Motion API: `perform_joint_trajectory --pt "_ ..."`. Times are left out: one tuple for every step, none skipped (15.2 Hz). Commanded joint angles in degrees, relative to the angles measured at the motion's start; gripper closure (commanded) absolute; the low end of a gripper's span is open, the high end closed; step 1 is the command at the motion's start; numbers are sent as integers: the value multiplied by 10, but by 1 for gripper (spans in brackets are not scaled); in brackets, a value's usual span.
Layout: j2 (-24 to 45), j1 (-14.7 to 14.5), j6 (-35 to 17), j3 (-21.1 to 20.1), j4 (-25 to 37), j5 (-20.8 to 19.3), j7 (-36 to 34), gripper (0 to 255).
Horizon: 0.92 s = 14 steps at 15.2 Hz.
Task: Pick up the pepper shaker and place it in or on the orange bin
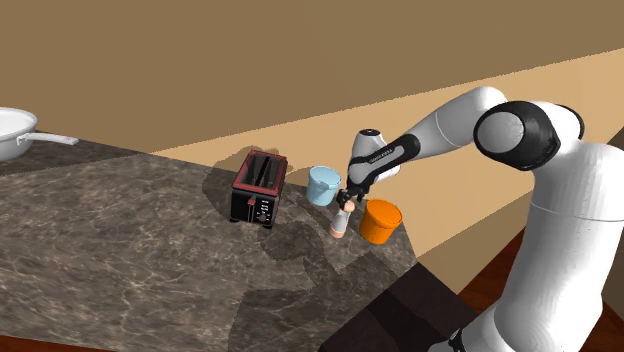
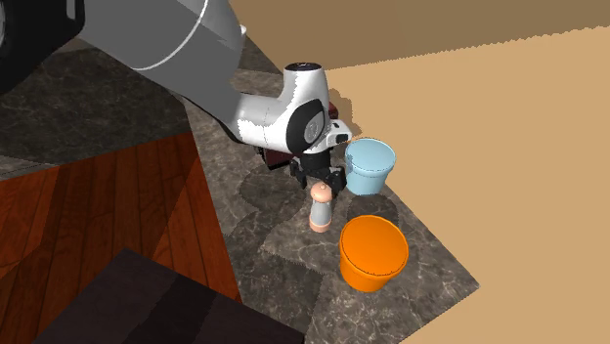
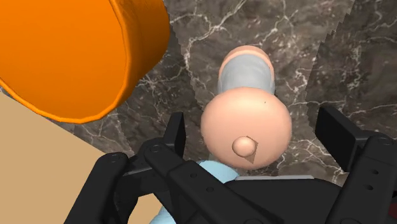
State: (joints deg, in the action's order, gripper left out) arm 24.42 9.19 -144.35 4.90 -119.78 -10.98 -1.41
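Note:
The pepper shaker (image 1: 341,223), pinkish with a pale grey band and a round knobbed top, stands upright on the dark marble counter. The orange bin (image 1: 380,221) is right beside it, toward the counter's edge. My black gripper (image 1: 346,198) hangs just above the shaker's top, open. In the wrist view the fingers (image 3: 175,135) stand either side of the shaker's head (image 3: 247,124) with a gap on each side, and the orange bin (image 3: 70,51) lies close by. From the second exterior view the shaker (image 2: 321,208) stands under the gripper (image 2: 321,180), with the bin (image 2: 372,253) in front of it.
A light blue cup (image 1: 323,185) stands just behind the shaker, also seen as the cup (image 2: 370,165). A black and red toaster (image 1: 259,188) sits further along the counter. A white pan (image 1: 15,133) rests at the far end. The counter edge (image 2: 445,256) runs close past the bin.

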Motion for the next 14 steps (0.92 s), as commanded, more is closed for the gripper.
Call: perform_joint_trajectory --pt "13 1 -14 1 0 -1 -1 0" --pt "20 2 -20 1 0 -2 -1 0" --pt "23 2 -23 2 1 -2 -1 0" --pt "23 2 -23 2 1 -2 -1 0" --pt "23 2 -23 2 1 -2 -1 0" --pt "23 2 -23 2 1 -2 -1 0" --pt "23 2 -23 2 1 -2 -1 0" --pt "23 2 -23 2 1 -2 -1 0" --pt "23 2 -23 2 1 -2 -1 0" --pt "23 2 -23 2 1 -2 -1 0" --pt "23 2 -23 2 1 -2 -1 255" --pt "23 2 -23 2 1 -2 -1 255" --pt "23 2 -23 2 1 -2 -1 255" --pt "23 2 -23 2 1 -2 -1 255"
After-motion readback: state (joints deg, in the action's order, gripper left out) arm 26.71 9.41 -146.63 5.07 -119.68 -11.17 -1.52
